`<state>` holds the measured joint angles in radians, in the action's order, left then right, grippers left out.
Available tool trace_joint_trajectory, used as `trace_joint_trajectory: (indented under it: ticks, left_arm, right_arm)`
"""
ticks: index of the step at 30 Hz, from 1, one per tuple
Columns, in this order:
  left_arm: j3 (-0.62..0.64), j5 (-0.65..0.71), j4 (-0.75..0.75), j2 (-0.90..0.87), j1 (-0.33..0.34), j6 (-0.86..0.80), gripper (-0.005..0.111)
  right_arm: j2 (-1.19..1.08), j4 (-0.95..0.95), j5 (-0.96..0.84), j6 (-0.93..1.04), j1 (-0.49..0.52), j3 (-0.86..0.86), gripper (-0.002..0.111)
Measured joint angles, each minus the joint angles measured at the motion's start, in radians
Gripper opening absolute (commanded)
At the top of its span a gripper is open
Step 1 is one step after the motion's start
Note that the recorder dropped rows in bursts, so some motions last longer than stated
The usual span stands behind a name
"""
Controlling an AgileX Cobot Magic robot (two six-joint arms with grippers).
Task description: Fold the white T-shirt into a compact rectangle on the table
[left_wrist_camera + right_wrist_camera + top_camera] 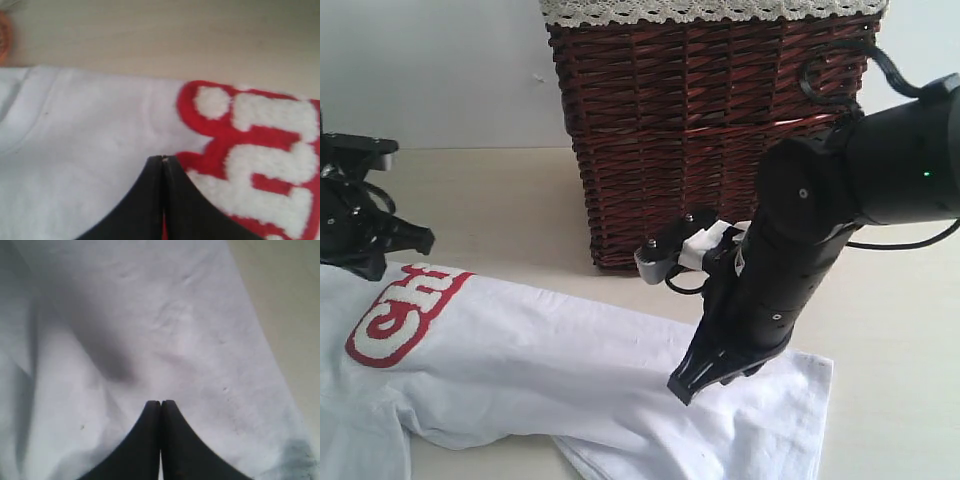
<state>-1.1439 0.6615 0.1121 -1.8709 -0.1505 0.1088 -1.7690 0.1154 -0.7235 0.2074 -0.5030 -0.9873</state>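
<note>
Right arm slants down over white T-shirt — jaws together.

The pale cream counter carries a white shirt, lying rumpled across its near part, and a brown wicker basket standing just behind the shirt.

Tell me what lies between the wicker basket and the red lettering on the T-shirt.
Only bare table lies between the basket and the lettering on the white T-shirt, as the exterior view shows.
</note>
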Motion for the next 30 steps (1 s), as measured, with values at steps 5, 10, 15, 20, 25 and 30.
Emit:
trace_joint_trajectory:
  ticks: [5,10,15,20,25,30]
  left_arm:
    - [0.014,-0.024,0.0,-0.041,0.124,0.007,0.0]
    - [0.014,-0.026,0.0,-0.093,0.175,-0.016,0.0]
    - [0.014,-0.026,-0.004,-0.109,0.184,-0.043,0.0]
    - [0.014,-0.017,-0.004,-0.109,0.187,-0.073,0.0]
    - [0.014,0.043,-0.007,-0.109,0.187,-0.099,0.0]
    - [0.034,0.109,-0.03,-0.109,0.187,-0.137,0.0]
  right_arm:
    - [-0.076,-0.095,0.039,-0.063,0.003,-0.002,0.0]
    - [-0.162,-0.218,0.021,-0.217,0.02,-0.041,0.0]
    - [-0.208,-0.234,-0.035,-0.248,0.023,-0.088,0.0]
    - [-0.228,-0.269,-0.053,-0.264,0.023,-0.098,0.0]
    - [-0.231,-0.276,-0.053,-0.28,0.081,-0.103,0.0]
    - [-0.233,-0.278,-0.043,-0.282,0.155,-0.104,0.0]
